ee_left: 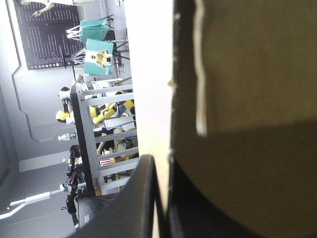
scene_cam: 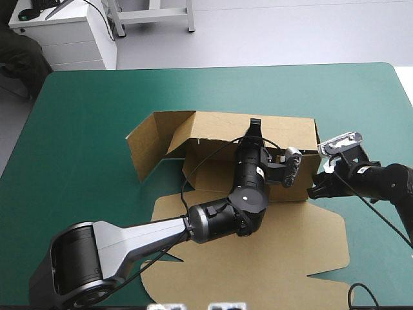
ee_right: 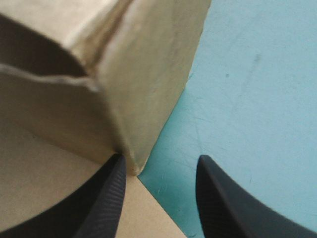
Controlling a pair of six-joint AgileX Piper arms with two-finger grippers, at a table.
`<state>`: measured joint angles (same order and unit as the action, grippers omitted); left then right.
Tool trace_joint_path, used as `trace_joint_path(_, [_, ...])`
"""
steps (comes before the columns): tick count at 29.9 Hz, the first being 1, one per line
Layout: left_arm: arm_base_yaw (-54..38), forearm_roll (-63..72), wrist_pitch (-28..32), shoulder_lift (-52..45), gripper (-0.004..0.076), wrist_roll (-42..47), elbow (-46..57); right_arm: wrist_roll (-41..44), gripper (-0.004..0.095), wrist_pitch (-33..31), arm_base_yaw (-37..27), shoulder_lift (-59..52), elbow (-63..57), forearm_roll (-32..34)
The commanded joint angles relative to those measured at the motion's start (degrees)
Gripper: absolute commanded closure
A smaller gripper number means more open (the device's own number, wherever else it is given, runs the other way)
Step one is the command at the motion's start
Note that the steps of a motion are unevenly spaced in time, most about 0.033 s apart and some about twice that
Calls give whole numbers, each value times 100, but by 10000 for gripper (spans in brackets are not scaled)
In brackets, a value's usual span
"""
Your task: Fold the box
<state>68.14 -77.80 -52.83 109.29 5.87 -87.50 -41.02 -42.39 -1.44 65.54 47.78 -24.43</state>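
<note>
On the table (scene_cam: 77,129), box (scene_cam: 219,129) crosswise, lid (scene_cam: 297,245) nearward

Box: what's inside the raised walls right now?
The left tool reaches in, clamped on the far wall of the box. Its arm covers only the middle of the inside, so anything beneath it cannot be seen.

A: What state is the box (scene_cam: 213,126) in?
B: Half built: brown board, its far wall and right-hand wall standing upright, an open tray near the middle of the teal-green cover (scene_cam: 84,116).
A: And the left end?
B: Untucked; a side flap (scene_cam: 145,148) stands splayed outward at an angle.
A: The rest of the board?
B: A broad lid panel (scene_cam: 290,245) lies flat toward the near edge, joined to the tray's front wall, its outline notched
</note>
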Motion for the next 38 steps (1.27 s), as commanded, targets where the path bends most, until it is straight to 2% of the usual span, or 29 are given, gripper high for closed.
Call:
trace_joint_path(1, [26,98,132,-185,731,74,-92,-489,453,-35,14,-141,177,-221])
trace_joint_path(9, [26,-182,93,-185,731,220,-92,-880,454,516,14,-52,177,-599])
trace_joint_path(18, [26,-377,218,-413,731,637,-92,-1997,475,708,14,426,177,-2246])
trace_joint_path(21, [26,-338,218,-441,731,663,-92,-1995,554,987,14,516,177,-2270])
trace_joint_path(25, [26,-358,246,-441,731,663,-92,-1995,827,1090,14,629,167,-2525])
trace_joint_path(27, [26,-375,263,-441,731,663,-92,-2070,924,1056,14,688,167,-2696])
trace_joint_path(38, [26,-386,-6,-441,730,663,-92,-1989,916,1036,14,748,167,-2731])
